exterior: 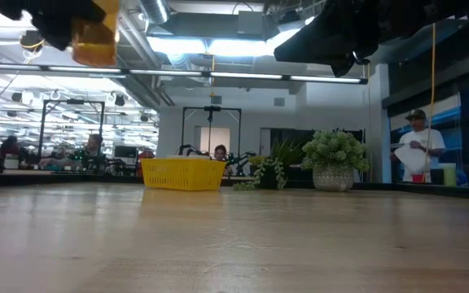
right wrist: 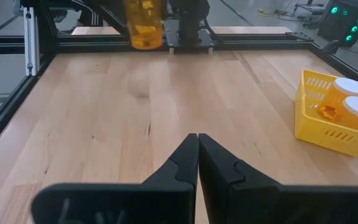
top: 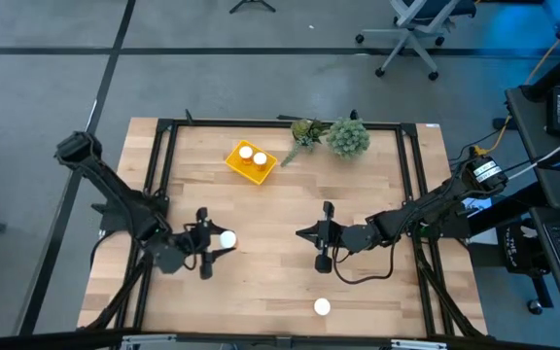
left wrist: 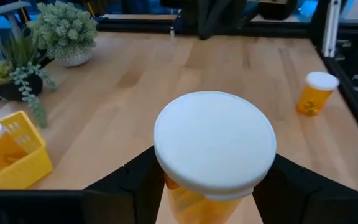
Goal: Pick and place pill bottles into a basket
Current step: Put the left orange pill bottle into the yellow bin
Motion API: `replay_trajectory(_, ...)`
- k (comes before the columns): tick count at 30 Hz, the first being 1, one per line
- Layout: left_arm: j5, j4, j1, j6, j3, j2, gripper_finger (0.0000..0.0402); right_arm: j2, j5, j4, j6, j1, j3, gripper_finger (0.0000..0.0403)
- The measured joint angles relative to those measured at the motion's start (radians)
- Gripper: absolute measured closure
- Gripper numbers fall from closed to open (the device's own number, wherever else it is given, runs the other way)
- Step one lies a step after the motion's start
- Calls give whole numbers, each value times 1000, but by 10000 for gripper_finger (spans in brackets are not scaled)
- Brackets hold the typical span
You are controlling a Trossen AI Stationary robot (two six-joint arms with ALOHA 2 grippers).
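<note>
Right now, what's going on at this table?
The left gripper holds a pill bottle lifted off the table, over its left-centre area. The yellow basket at the back already holds two bottles. A fourth bottle stands on the table near the front edge. The right gripper hangs shut and empty over the middle of the table. So two bottles are in, one is in hand, and one waits.

grey floor (top: 261,87), office chair (top: 411,34), ceiling lights (exterior: 210,45)
</note>
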Motion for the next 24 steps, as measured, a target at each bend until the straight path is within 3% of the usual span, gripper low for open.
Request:
replay_trajectory(7,28,1,103,84,0,-34,206,0,0,0,0,0,0,386)
replay_trajectory(13,123,0,218,177,0,-64,202,0,0,3,-1,0,0,386)
replay_trajectory(24,212,-39,517,288,0,-117,206,0,0,32,-78,-80,0,386)
